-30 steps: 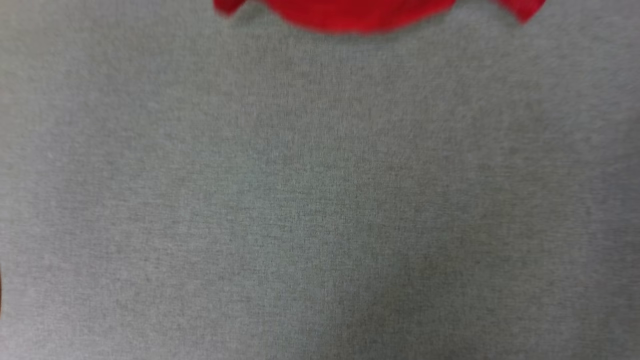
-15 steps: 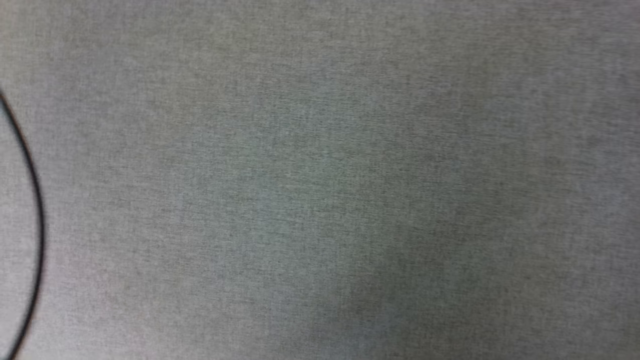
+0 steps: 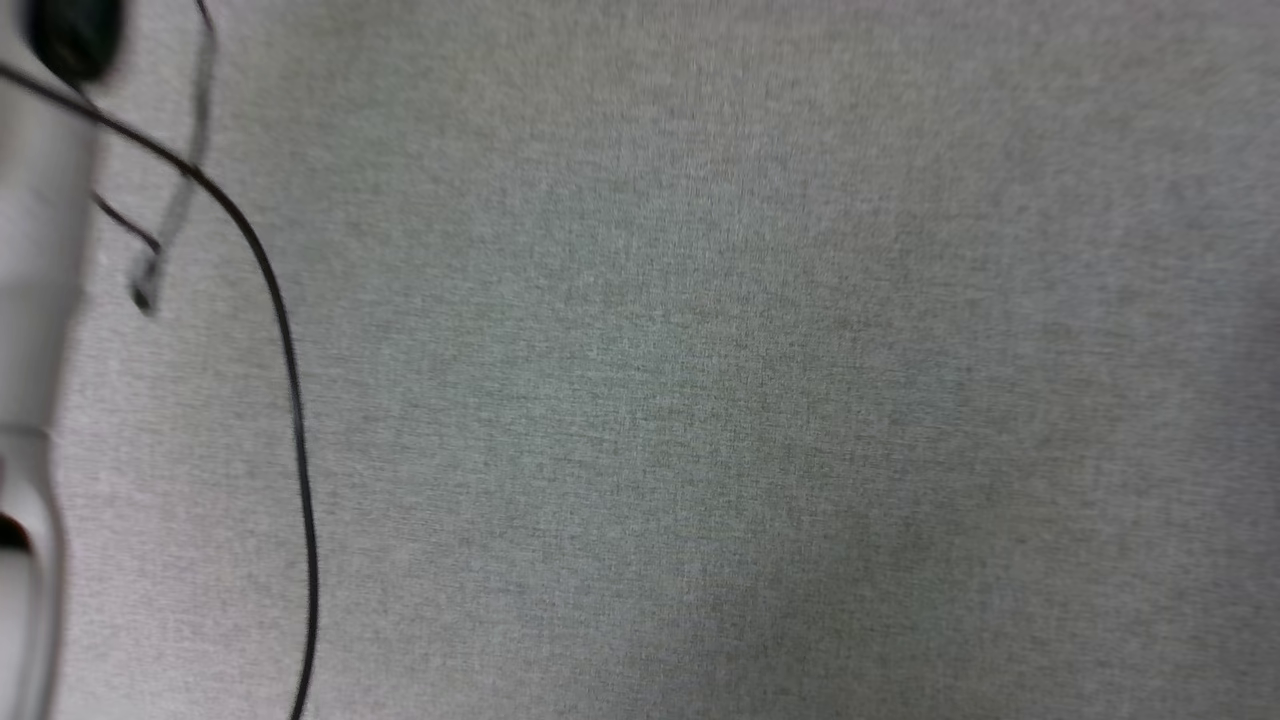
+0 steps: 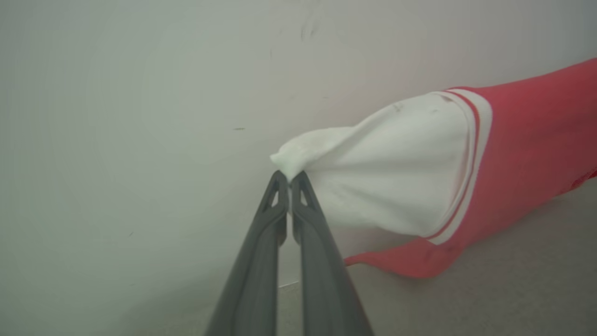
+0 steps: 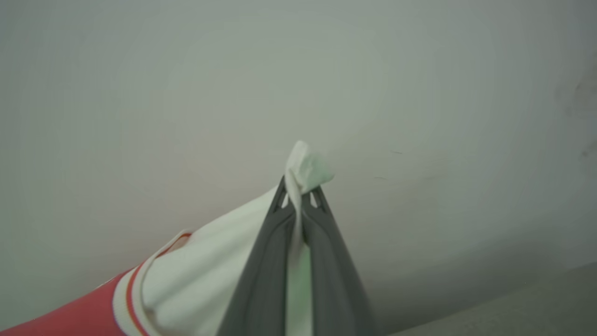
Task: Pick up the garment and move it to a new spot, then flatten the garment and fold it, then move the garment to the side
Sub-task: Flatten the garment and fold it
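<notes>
Up before a pale wall (image 4: 140,93), the garment (image 4: 396,172) hangs stretched by its white sleeves. The left fingers (image 4: 282,212) are pinched tight on one sleeve tip, and the right fingers (image 5: 282,224) are clamped on the other. Its red body sags toward the grey desk (image 3: 750,400). A second ago the head view caught a red hem at its top edge. That camera has since swung onto the desk, with a pale forearm (image 3: 40,250) and a black cable (image 3: 290,400) at left.

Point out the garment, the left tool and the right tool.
garment (image 4: 392,172): left wrist view, on its white sleeve.
left tool (image 4: 290,183): left wrist view, between its fingertips, pinching white sleeve cloth.
right tool (image 5: 299,189): right wrist view, between its fingertips, pinching white sleeve cloth.
</notes>
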